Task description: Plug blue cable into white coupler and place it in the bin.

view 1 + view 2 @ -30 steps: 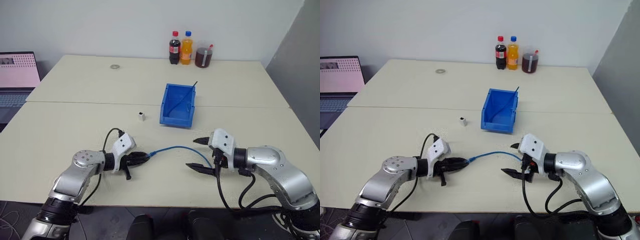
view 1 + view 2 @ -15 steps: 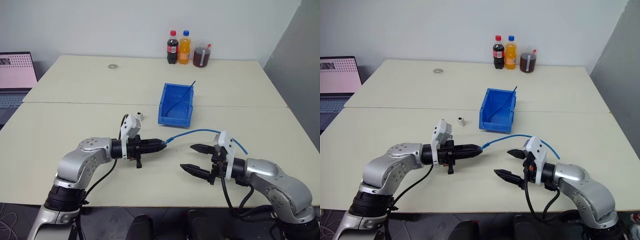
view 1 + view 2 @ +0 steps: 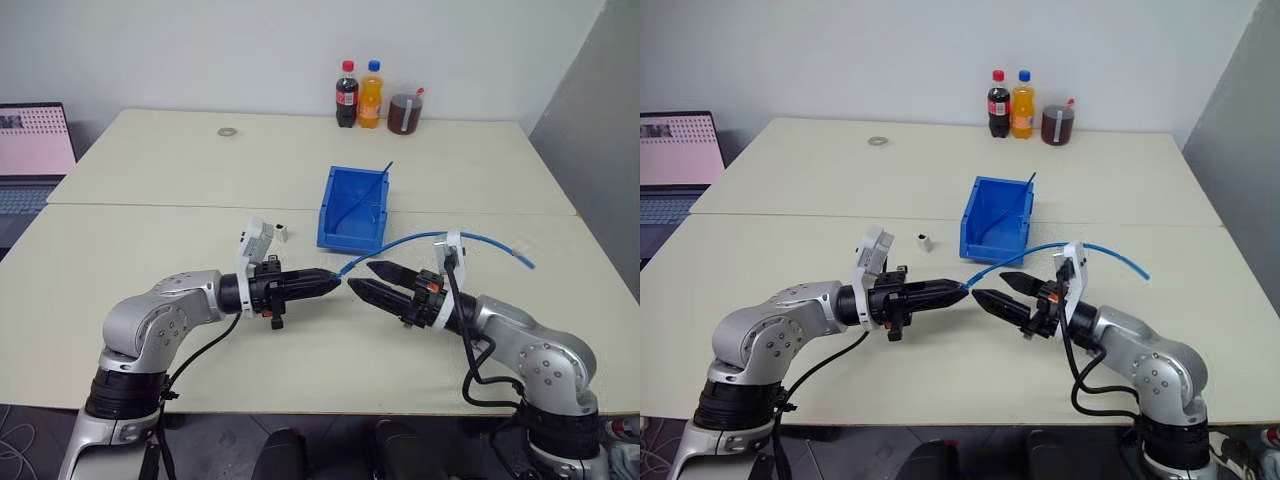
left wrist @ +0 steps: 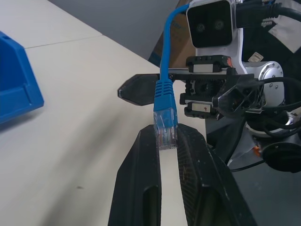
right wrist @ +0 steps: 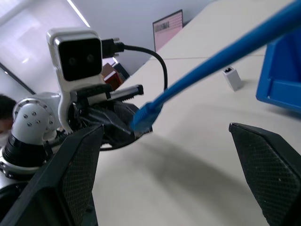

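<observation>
Right now my left hand is pinching the clear plug end of the blue cable, held up off the desk and pointing level toward my right side. My right hand faces it tip to tip, its two fingers spread wide and holding nothing. From the plug the cable arcs up over my right wrist and trails off past it, its far end hanging free above the desk. The white coupler sits on the desk just behind my left wrist, apart from both hands, and the bin stands beyond it toward the middle of the desk, with a thin dark rod leaning inside.

My worry is the grip: only the tip of the plug sits between my left fingers, so a tug from the draped cable could twist or pull it loose. As I judge it, if my right hand closes carelessly it may knock the plug askew, or snag the loop lying across its wrist. The coupler is small and light and would likely skid if nudged by my left forearm passing over it.
</observation>
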### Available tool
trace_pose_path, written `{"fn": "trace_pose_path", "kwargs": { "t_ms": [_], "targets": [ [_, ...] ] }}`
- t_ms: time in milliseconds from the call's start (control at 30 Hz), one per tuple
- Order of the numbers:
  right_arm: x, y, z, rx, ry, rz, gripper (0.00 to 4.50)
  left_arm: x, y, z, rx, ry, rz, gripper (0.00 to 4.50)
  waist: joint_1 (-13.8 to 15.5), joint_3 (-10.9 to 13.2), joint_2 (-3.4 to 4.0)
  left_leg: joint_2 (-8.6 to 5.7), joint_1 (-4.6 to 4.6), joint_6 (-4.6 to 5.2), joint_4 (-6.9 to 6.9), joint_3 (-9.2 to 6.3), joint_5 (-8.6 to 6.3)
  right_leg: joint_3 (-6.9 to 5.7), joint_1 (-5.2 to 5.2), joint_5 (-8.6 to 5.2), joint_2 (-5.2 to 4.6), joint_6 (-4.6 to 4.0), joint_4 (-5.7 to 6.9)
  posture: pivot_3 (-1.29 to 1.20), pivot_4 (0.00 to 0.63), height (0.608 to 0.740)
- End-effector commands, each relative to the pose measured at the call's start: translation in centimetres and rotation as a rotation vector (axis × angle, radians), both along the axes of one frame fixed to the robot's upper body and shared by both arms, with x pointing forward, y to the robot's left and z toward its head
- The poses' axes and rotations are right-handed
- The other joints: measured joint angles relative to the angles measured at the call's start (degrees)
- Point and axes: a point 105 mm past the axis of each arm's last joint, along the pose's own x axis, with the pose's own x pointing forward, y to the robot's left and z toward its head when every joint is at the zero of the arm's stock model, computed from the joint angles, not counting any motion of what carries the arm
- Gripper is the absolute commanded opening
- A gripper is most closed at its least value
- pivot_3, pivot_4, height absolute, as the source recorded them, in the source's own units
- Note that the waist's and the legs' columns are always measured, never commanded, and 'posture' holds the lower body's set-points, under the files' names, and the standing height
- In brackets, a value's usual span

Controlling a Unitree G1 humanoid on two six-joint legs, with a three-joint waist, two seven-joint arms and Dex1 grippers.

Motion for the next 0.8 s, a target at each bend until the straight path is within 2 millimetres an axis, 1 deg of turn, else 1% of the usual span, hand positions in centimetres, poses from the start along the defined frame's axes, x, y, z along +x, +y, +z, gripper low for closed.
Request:
{"fn": "trace_pose_path", "kwargs": {
  "t_ms": [33,233,333,667,800],
  "targets": [
    [-0.1,0.7,1.2,0.040,-0.023,0.028,4.50,-0.4,-0.3,1.3,-0.025,-0.045,-0.010,0.21,-0.01,0.00,0.00,-0.01,0.00,0.00,0.00,0.00,0.00,0.00,0.00,0.00,0.00,0.00,0.00,0.00,0.150,0.740],
    [0.0,1.3,1.6,0.062,-0.025,0.054,4.50,-0.3,-0.4,1.4,-0.028,-0.046,-0.004,0.21,-0.01,0.00,0.00,-0.01,-0.01,0.00,0.00,0.01,0.00,0.02,-0.01,0.00,0.00,0.00,-0.01,0.00,0.150,0.740],
    [-0.2,1.6,1.7,0.064,-0.021,0.072,3.98,-0.3,-0.4,1.4,-0.029,-0.049,0.000,0.21,-0.01,0.00,0.00,0.00,-0.01,0.00,-0.01,0.00,0.00,0.02,-0.02,0.00,0.00,0.00,-0.01,0.00,0.150,0.740],
    [-0.3,2.0,1.8,0.086,-0.013,0.096,1.55,-0.5,-0.5,1.4,-0.016,-0.055,-0.005,0.21,-0.01,0.01,0.01,0.00,-0.02,0.00,-0.02,0.00,0.00,0.01,-0.03,0.00,0.00,0.00,-0.03,0.00,0.150,0.740],
    [-0.3,2.0,2.0,0.095,-0.010,0.104,0.46,-0.7,-0.5,1.3,-0.008,-0.053,-0.012,0.21,-0.02,0.01,0.01,-0.01,-0.02,0.00,-0.02,0.01,0.00,0.02,-0.03,0.00,0.00,0.00,-0.03,0.00,0.150,0.740]
  ]
}}
